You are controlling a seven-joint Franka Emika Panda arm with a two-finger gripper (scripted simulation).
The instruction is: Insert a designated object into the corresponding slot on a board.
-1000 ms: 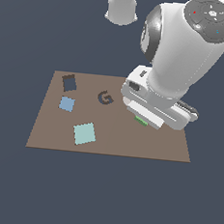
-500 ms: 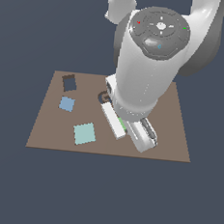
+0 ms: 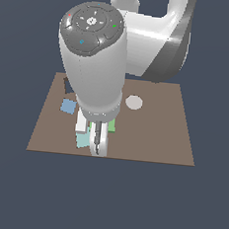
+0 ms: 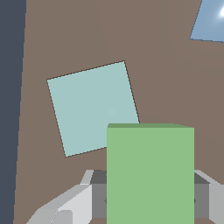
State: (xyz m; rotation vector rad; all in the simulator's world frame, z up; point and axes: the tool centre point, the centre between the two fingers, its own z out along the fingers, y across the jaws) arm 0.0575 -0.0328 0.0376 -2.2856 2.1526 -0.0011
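Note:
My gripper is shut on the bright green square block, which sits between the grey fingers. The block hangs over the brown board, beside and partly overlapping the larger pale teal square. In the exterior view the gripper is low over the board's front-left part, and a bit of the green block shows beside the hand. Of the dark slot only a sliver shows at the board's far left; the arm hides the rest.
A light blue square lies between the slot and the pale teal square. A pale round disc sits mid-board. The board's edge runs close to the teal square. The bulky arm hides the board's centre-left.
The arm has swung from the exterior view's right side of the board toward the front left, carrying the green block to the pale teal square.

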